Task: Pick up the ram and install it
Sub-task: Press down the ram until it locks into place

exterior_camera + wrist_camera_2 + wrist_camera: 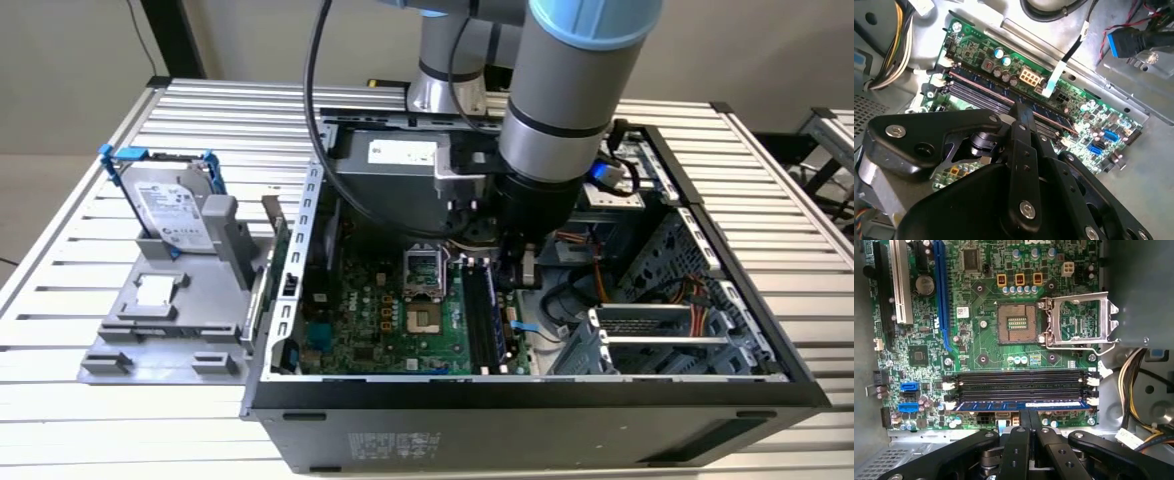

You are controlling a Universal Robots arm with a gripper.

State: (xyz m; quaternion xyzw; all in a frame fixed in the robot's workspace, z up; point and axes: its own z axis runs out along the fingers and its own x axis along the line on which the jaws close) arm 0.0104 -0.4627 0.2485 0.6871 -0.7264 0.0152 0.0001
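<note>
The ram (989, 405) is a long dark-blue stick with a pale label. It lies along the outermost of the black memory slots (1019, 382) on the green motherboard (979, 347), inside the open computer case (534, 400). My gripper (1029, 414) is shut, with both black fingers pressed together. Their tips touch the ram's upper edge near its middle. The second wrist view shows the same contact, the gripper (1021, 107) resting on the ram (1051, 118). In the exterior view the arm reaches straight down into the case, with the gripper (523, 280) over the slots.
A silver hard drive in a blue frame (167, 205) stands on a grey holder at the exterior view's left. Beside the slots are the open CPU socket (1016, 322) with its raised bracket (1081, 322), power cables (1134, 370) and a drive cage (667, 330).
</note>
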